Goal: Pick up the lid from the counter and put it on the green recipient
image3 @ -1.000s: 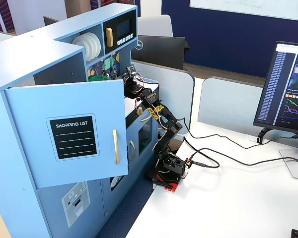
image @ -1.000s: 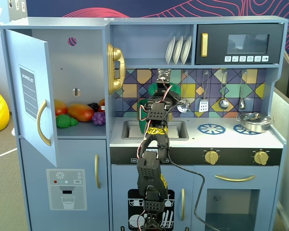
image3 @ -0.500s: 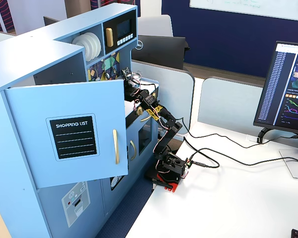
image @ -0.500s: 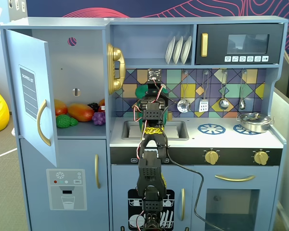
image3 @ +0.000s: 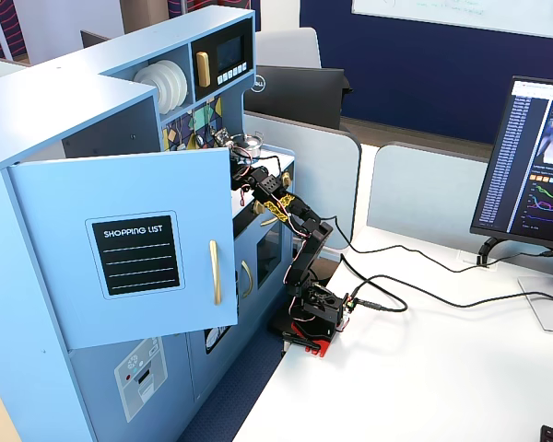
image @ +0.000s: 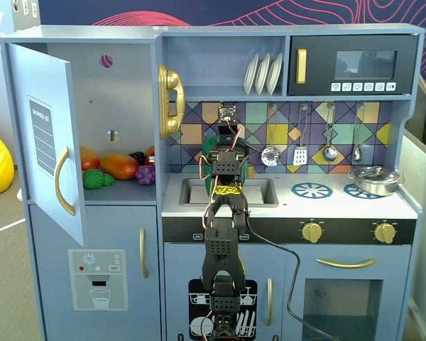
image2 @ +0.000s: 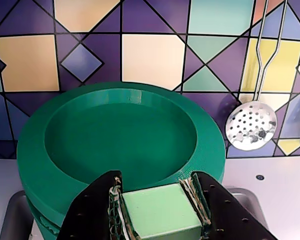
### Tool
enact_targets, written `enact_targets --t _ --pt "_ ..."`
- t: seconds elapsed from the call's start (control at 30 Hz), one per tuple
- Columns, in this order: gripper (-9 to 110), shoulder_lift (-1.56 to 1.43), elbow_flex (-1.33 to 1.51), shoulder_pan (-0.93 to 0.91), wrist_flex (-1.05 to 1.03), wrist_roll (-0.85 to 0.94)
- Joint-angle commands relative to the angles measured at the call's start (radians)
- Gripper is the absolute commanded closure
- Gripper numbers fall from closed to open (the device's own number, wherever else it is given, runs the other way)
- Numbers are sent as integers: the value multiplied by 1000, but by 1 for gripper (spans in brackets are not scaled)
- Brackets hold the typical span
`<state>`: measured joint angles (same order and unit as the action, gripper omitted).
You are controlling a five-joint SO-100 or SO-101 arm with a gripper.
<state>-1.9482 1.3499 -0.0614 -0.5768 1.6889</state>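
In the wrist view my gripper (image2: 157, 187) is shut on the light-green square knob (image2: 160, 210) of the lid (image2: 120, 135), a dark-green round disc with a raised rim. The lid lies level, on or just above the green recipient (image2: 42, 220); only a sliver of the recipient's wall shows under the lid's left edge, and I cannot tell whether they touch. In a fixed view the gripper (image: 226, 145) is above the sink, with a bit of the green recipient (image: 207, 150) showing to its left; the arm hides the lid.
The tiled back wall stands close behind the lid. A steel skimmer (image2: 250, 125) hangs on it to the right. The sink (image: 192, 190) shows below the lid, on both sides. Blue burner rings (image: 311, 190) and a steel pan (image: 375, 179) lie to the right. The fridge door (image: 46, 135) stands open.
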Motion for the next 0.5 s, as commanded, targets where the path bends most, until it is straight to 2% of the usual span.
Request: enact_targets --t 0.0,0.47 --pt "102 -5 -83 2 -6 25" --pt "102 -29 -41 0 -49 57"
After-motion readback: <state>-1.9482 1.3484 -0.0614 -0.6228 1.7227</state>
